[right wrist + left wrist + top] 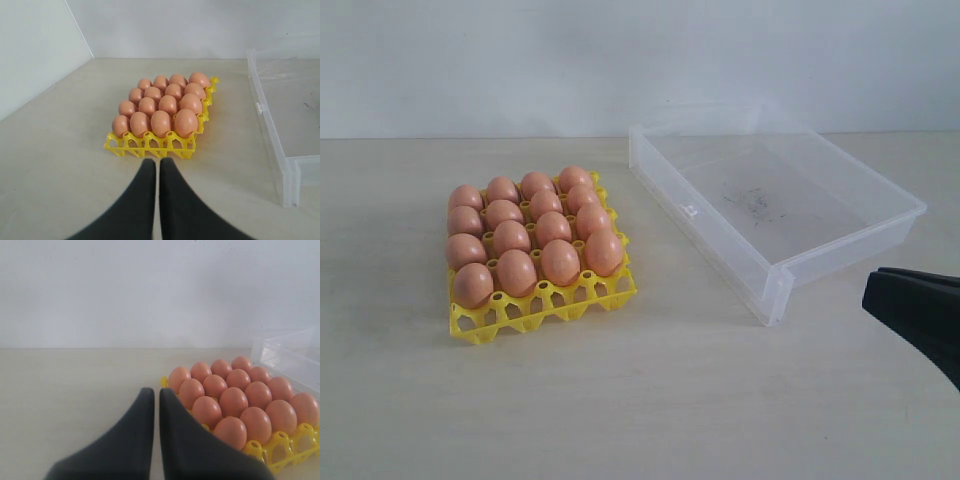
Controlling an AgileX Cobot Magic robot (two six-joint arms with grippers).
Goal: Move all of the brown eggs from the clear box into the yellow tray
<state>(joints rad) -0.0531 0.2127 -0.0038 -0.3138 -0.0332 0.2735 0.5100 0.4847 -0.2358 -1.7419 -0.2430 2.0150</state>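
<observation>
Sixteen brown eggs [532, 236] seated four by four in yellow tray [545, 305] on table [670, 400]. Near tray, clear box [770, 270], dark scuffs on its floor. Closed on nothing, back from tray: left end effector [156, 392], right end effector [157, 162].

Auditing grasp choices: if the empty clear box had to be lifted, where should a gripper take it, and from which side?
Probably take the clear box by its long wall facing the yellow tray, pinched from above with one finger inside. Its walls are thin, upright and open-topped, and nothing lies inside to block a finger.
</observation>
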